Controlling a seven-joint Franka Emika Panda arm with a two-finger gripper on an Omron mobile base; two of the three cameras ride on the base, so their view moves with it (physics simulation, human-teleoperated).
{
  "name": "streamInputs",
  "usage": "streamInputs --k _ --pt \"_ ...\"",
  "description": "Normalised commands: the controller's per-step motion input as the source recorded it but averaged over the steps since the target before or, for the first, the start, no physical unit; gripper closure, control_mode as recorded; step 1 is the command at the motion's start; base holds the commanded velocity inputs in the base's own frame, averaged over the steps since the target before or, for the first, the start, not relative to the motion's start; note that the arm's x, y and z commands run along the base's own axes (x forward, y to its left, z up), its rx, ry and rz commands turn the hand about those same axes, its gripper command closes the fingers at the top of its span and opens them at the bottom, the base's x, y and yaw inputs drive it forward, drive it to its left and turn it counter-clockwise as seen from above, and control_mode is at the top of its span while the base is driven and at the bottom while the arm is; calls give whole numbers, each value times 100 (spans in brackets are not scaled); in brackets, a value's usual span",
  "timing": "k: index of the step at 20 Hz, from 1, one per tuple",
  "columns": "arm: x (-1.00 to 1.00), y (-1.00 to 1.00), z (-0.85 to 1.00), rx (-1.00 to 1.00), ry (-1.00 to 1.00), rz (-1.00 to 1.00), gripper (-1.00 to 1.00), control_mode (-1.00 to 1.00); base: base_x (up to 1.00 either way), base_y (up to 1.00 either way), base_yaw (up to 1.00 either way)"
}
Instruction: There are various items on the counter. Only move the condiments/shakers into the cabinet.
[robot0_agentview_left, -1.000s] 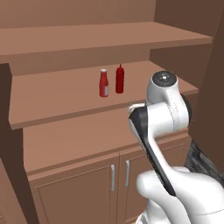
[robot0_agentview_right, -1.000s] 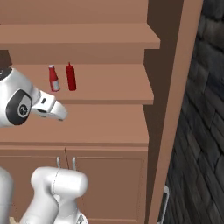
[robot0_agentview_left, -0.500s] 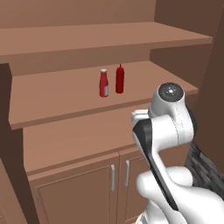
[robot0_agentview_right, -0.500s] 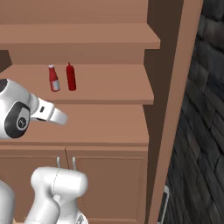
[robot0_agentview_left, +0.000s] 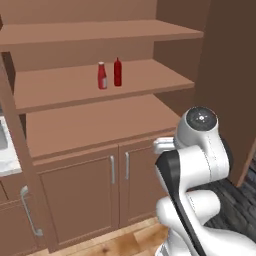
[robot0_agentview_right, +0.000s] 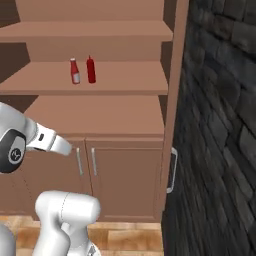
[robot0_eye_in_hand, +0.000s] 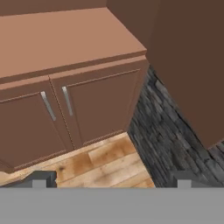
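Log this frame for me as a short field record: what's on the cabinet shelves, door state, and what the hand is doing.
cabinet: brown shelving unit, several shelves, two lower doors
doors: both shut, silver bar handles side by side
red bottle with pale label: upright on a middle shelf
dark red squeeze bottle: upright on the same shelf, just right of the labelled one
hand: empty, fingertips wide apart, pointed down at the doors and wooden floor

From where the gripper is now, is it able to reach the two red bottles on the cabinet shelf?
Probably yes. The labelled bottle and the plain red bottle stand side by side on an open shelf with no door in front. The gripper points down at the lower doors, so the arm must lift first.
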Motion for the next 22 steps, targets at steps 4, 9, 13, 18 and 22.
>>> streamInputs --k 4,9,13,18,22 --pt "0 0 0 0 0 0 -100 100 -100 -4 0" --pt "0 0 0 0 0 0 -100 100 -100 23 0" --pt "0 0 0 0 0 0 -100 100 -100 82 0" --pt "0 0 0 0 0 0 -100 100 -79 100 0" --pt "0 0 0 0 0 0 -100 100 -32 100 0"
